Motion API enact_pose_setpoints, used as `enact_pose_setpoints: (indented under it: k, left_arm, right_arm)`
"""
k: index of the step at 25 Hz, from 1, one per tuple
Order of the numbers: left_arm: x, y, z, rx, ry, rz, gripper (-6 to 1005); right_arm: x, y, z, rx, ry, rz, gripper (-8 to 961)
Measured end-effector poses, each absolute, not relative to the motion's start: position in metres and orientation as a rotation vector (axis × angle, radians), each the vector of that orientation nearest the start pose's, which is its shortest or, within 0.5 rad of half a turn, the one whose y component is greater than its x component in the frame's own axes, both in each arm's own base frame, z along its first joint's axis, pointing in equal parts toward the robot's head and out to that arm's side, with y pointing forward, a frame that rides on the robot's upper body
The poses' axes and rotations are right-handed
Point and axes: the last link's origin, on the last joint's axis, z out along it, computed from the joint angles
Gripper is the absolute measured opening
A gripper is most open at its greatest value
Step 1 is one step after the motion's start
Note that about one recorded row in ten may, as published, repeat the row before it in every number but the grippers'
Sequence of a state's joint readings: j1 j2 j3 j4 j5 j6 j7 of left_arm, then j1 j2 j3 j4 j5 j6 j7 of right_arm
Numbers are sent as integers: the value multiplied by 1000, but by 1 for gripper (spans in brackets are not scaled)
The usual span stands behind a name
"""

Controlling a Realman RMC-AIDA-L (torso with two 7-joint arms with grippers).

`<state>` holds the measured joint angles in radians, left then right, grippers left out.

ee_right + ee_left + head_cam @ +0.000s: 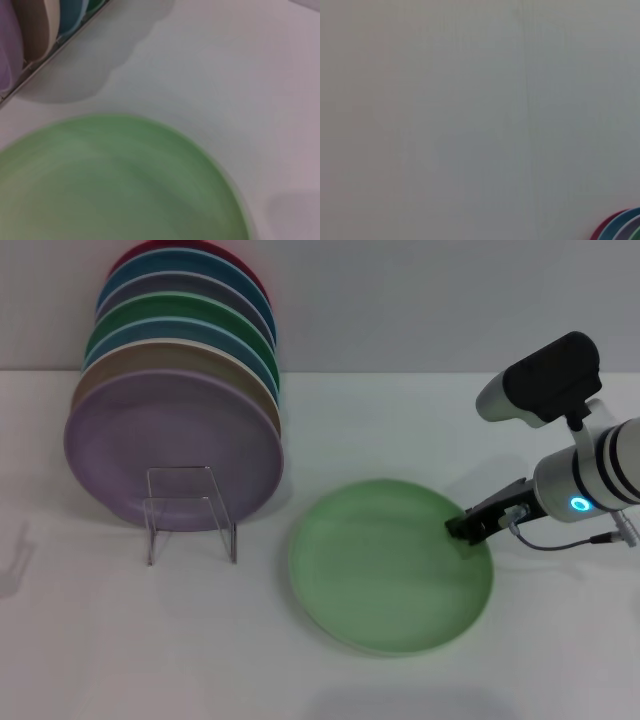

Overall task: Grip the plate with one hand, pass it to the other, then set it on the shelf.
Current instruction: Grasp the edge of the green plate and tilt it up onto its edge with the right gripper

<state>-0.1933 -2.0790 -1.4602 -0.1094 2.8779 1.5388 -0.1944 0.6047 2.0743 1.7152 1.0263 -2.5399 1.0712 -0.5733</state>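
Right, I have the plate [390,565] lying flat on the white table [120,660], near the middle and a little to the right. To its left, well apart from it, stands the shelf [190,512], the small metal wire stand, with a row of upright coloured plates [175,390] behind it and the lilac plate [170,445] at the front of that row.

My right gripper [468,527] is at the plate's right rim, reaching in from the right side. Its jaws are closing on the rim; the head view shows only a dark tip over the edge, and the right wrist view shows the plate [115,180] filling the frame with no fingers. The left gripper is out of sight; its wrist camera sees only a blank wall and a sliver of the stacked plates.

I judge the plate to be stiff, light and rather smooth, likely to slip if pinched shallowly, and breakable if dropped. The raised rim is the only place to take hold, so I would want a deep bite on the right edge, leaving the opposite rim free for the other arm to take.
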Motion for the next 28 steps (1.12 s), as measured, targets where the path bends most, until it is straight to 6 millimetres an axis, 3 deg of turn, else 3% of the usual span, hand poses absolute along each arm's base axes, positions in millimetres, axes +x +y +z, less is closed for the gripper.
enact_pose_setpoints:
  k: [9, 14, 28]
  left_arm:
    - [-365, 241, 36, -1390, -381, -763, 811]
    - [-365, 241, 37, -1390, -381, -765, 811]
    - [-364, 241, 34, -1403, -385, -763, 811]
  right_arm:
    - [217, 389, -23, -2403, 976, -150, 139]
    - [217, 390, -19, -2399, 980, -124, -2]
    - [214, 386, -7, -2408, 1023, -107, 36]
